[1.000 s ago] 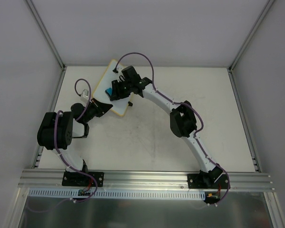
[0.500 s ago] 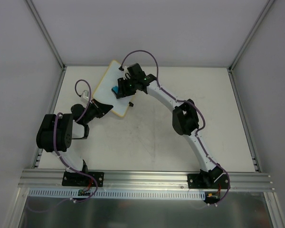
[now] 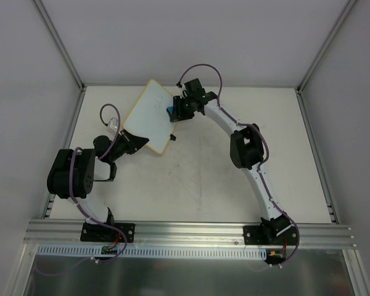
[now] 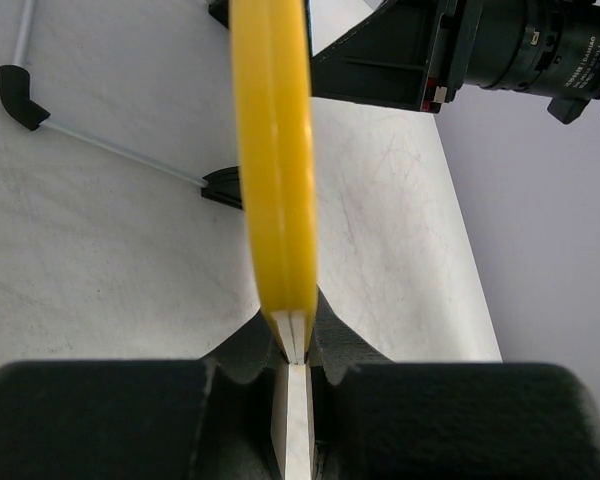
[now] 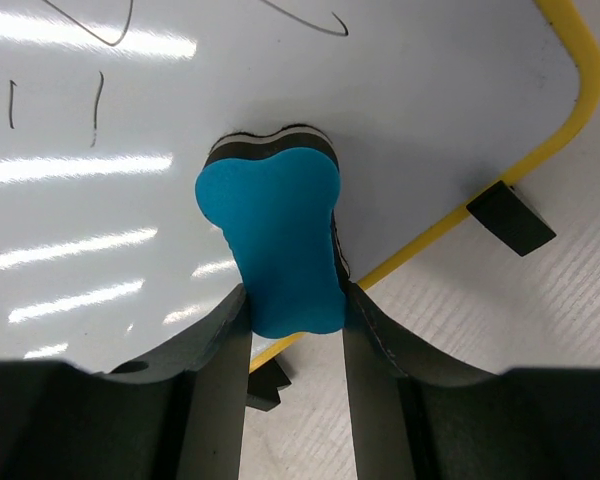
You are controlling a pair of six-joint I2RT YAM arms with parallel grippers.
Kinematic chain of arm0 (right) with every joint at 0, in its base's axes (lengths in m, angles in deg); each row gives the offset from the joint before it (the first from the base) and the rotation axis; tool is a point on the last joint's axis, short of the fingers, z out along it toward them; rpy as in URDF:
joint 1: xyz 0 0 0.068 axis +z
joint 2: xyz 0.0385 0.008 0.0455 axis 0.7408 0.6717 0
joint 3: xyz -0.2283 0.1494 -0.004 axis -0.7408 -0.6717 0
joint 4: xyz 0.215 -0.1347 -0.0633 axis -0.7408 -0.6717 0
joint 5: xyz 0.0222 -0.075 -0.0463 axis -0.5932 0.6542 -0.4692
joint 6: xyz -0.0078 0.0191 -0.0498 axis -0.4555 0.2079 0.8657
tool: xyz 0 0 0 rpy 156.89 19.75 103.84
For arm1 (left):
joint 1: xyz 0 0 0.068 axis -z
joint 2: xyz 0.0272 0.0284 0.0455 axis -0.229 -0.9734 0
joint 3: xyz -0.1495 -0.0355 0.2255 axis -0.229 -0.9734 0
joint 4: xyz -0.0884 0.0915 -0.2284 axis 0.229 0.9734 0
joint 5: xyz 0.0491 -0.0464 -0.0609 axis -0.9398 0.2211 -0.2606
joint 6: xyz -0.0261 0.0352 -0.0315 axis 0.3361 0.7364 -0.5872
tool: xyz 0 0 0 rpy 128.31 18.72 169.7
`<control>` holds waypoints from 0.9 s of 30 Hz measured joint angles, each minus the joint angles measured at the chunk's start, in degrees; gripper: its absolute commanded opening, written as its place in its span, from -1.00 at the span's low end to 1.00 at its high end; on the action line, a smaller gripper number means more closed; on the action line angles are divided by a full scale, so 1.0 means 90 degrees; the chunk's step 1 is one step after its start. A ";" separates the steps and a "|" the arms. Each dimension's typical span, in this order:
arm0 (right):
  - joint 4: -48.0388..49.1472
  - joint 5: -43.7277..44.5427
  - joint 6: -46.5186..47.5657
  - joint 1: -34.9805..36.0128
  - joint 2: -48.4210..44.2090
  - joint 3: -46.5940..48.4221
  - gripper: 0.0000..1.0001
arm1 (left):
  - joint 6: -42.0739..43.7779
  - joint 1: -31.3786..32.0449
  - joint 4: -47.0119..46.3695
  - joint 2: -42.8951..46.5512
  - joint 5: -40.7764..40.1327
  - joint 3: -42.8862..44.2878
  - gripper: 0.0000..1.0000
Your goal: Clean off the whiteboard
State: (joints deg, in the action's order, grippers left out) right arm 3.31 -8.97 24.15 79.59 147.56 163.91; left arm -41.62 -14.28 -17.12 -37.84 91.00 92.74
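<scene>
Toward the far left of the counter, the whiteboard lies slanted, its near yellow edge clamped between the left fingers. At its right edge the right fingers grip a blue eraser, held against the white surface near a few thin pen marks and a black clip.

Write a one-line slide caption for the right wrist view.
Close-up: right fingers clamp the blue eraser against the whiteboard near its edge, pen marks visible beyond.
</scene>
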 measured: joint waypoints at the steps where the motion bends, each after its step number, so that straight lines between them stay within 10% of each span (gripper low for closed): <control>1: 0.0000 0.0002 0.0000 0.0005 0.0000 0.0000 -0.99 | 0.0022 0.0007 0.0000 0.0000 -0.0002 -0.0005 -1.00; 27: -0.0119 -0.0022 0.0151 0.1593 -0.0580 0.0002 -1.00 | 0.0185 0.0083 -0.0022 -0.0095 -0.0114 -0.0019 -1.00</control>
State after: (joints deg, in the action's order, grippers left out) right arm 2.24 -9.17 25.50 93.93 142.33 163.94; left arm -39.96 -13.53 -17.32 -38.69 89.97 92.56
